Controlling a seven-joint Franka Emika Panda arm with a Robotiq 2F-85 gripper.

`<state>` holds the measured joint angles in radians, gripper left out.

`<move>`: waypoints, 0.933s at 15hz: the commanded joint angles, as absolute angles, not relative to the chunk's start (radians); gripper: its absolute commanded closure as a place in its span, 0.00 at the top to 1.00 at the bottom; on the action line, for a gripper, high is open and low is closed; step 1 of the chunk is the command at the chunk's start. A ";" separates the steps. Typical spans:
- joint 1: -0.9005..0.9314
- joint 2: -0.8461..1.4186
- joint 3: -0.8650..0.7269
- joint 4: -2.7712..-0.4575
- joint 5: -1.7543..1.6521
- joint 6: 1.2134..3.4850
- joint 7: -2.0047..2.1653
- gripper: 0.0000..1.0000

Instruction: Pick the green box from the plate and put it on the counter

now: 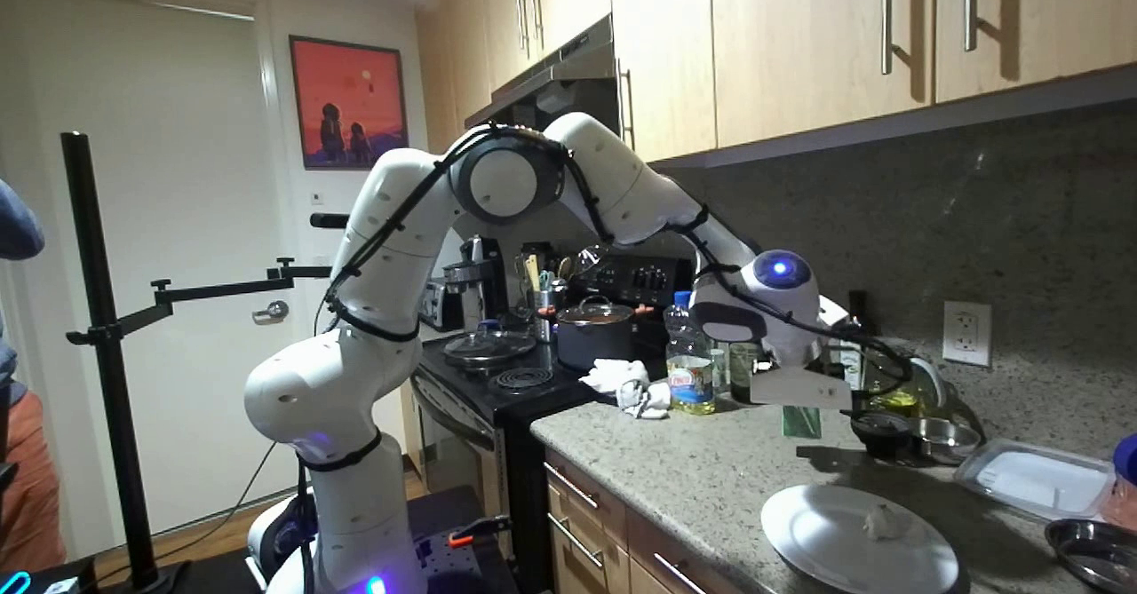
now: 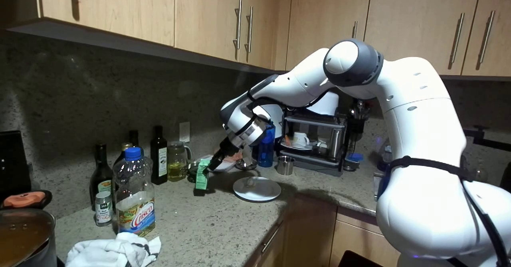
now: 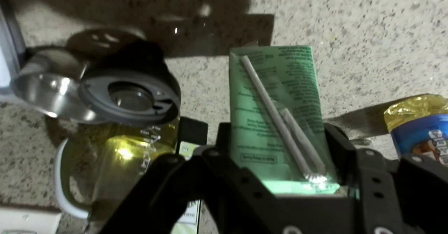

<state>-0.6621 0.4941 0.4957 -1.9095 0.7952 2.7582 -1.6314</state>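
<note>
The green box [image 2: 202, 174] is a pale-green carton with a clear wrapper and a white bent straw on its face. In the wrist view the green box [image 3: 273, 122] sits upright between both black fingers of my gripper [image 3: 280, 137], which is shut on its sides. The gripper [image 2: 209, 168] holds it a little above the counter [image 2: 187, 223], with its shadow on the stone. The box's lower part [image 1: 801, 422] also shows below the wrist. The round white plate [image 1: 817, 523] stands on the counter apart from the box, with a small whitish thing on it; it is in both exterior views [image 2: 259, 193].
A glass pitcher [image 3: 133, 164], a black-rimmed container [image 3: 129, 97] and a steel bowl [image 3: 52, 90] stand close beside the box. The oil bottle [image 2: 135, 203], dark bottles [image 2: 159, 157] and a towel [image 2: 113, 251] are nearer the stove [image 1: 515, 381]. A rectangular tray [image 1: 1035, 483] lies behind the plate.
</note>
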 commanded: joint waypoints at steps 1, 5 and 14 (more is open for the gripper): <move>-0.615 0.478 0.413 -1.959 0.925 2.720 -1.720 0.66; -0.651 0.477 0.439 -2.012 0.899 2.748 -1.706 0.66; -0.625 0.364 0.424 -2.062 0.860 2.760 -1.690 1.00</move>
<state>-0.6341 0.4609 0.4285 -1.9925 0.8798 2.7428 -1.7011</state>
